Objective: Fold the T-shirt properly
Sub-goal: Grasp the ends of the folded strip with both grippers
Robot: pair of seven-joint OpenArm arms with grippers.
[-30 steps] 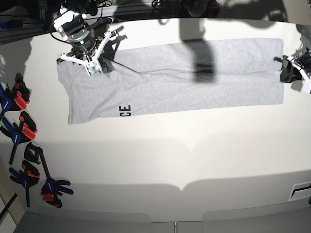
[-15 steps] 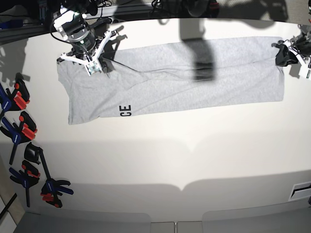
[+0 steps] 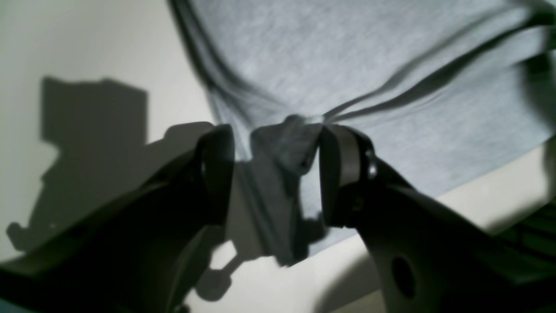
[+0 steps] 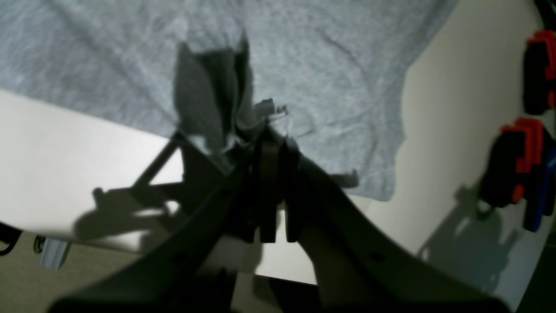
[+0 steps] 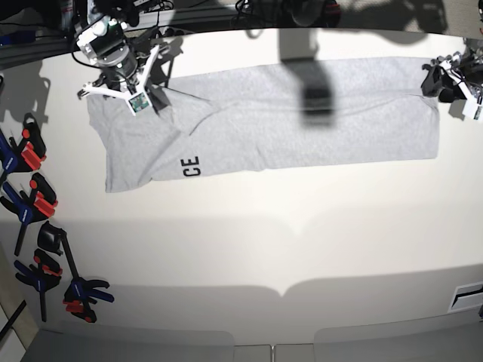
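Since a second ago, the T-shirt [image 5: 279, 113] has been drawn a little toward the far edge at both ends: the corner under the right gripper [image 5: 138, 103] sits higher and further toward the base view's left, and the black letters "CE" [image 5: 191, 167] have slid up and left with the cloth. At the other end the left gripper [image 5: 438, 79] has climbed a little from the middle of the short edge toward its far corner.

Folded into a long, narrow band, the grey shirt lies flat across the far half of the white surface [image 5: 249, 241], running from one arm to the other, with its wider end and a slanted edge on the base view's left. A dark shadow patch crosses the band near its middle.

In the right wrist view, the right gripper [image 4: 271, 143] has its jaws pressed together on a raised pinch of the T-shirt [image 4: 330, 65], with a small peak of cloth standing up just beyond the tips. In the left wrist view, the left gripper [image 3: 273, 174] has its jaws spread apart, with a bunched fold of the T-shirt [image 3: 369, 65] sitting between the black fingers [image 3: 341, 174]; taut creases run from that bunch across the cloth. Whether the pads actually press the fold cannot be told.

Several red, blue and black clamps [image 5: 34, 204] lie along the surface's edge on the base view's left, well apart from the shirt; some show in the right wrist view too [image 4: 527, 161].
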